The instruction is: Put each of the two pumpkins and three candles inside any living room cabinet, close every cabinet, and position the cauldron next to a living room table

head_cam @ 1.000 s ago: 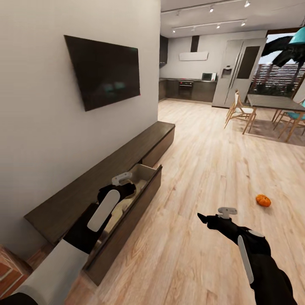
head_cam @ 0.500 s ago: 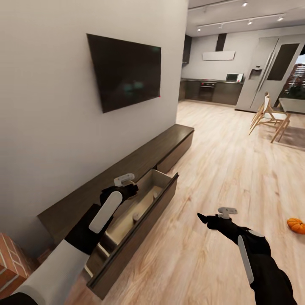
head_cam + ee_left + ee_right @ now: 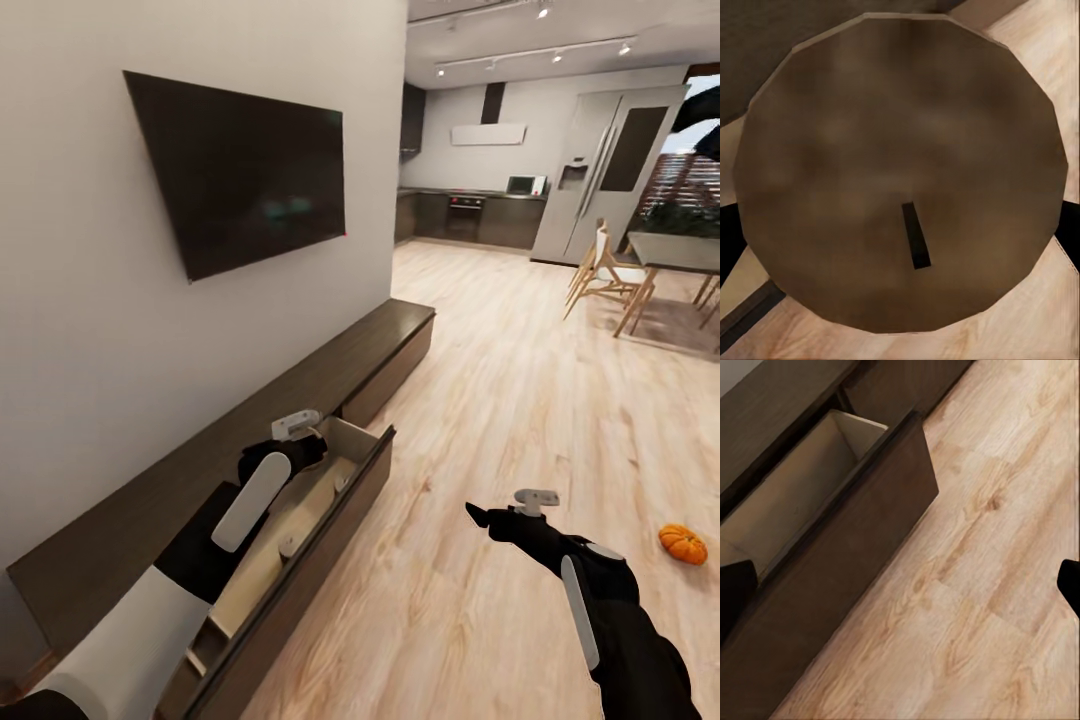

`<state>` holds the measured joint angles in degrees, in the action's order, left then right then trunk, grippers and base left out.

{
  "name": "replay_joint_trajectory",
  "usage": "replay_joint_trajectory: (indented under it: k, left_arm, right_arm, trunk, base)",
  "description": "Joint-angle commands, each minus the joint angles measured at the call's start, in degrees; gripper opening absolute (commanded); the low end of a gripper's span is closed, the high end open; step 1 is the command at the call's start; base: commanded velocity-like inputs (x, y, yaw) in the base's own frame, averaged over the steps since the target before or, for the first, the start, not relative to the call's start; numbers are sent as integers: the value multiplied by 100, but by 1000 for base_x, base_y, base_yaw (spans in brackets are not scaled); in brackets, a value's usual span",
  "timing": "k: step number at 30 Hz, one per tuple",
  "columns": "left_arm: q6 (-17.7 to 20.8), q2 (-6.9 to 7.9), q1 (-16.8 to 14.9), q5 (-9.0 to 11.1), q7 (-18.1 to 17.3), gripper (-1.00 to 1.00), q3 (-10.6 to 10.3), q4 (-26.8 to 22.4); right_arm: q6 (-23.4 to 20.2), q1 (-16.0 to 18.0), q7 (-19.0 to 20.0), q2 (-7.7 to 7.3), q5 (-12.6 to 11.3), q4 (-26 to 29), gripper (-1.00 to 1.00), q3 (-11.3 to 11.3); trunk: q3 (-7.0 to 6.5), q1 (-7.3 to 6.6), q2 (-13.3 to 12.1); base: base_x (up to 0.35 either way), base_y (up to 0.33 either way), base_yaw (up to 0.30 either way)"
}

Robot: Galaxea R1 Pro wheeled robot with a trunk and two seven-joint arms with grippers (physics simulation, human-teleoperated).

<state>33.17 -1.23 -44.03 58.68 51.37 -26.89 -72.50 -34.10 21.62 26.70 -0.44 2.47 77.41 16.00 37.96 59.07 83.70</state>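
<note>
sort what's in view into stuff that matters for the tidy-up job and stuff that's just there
Belongs to the job:
- candle in the left gripper
- two candles lying in the open drawer
- cabinet
- pumpkin on the floor

Just there:
- wall TV
- dining table and chairs
- fridge
- kitchen counter

Left pincer (image 3: 312,447) gripping candle (image 3: 900,180); right pincer (image 3: 478,515) outstretched.
</note>
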Motion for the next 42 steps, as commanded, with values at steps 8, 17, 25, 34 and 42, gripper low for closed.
replay_joint_trajectory:
  k: [8, 17, 25, 34, 42]
  left_arm:
    - [-3, 0, 0, -5, -4, -100, 0, -1]
    - [-33, 33, 34, 37, -35, -100, -33, 33]
    - [90, 217, 302, 42, -88, -100, -36, 298]
    - [119, 262, 604, -112, 73, -100, 44, 490]
    - [120, 272, 685, -119, 75, -100, 44, 509]
  right_arm:
    - [0, 0, 2, 0, -1, -7, 100, 0]
    - [-33, 1, 31, -33, 32, 26, 100, -33]
    - [-39, 33, 92, -5, -9, 229, 100, -59]
    - [-26, 35, 3, 0, -18, 282, 100, -44]
    - [-26, 35, 8, 5, -19, 291, 100, -44]
  trunk:
    - [-48, 0, 0]
    - [-69, 0, 0]
    - [-69, 0, 0]
    - [-69, 0, 0]
    - [-69, 0, 0]
  base:
    - [280, -207, -247]
    - [244, -173, -94]
    - [0, 0, 0]
    - [0, 0, 166]
    - [0, 0, 284]
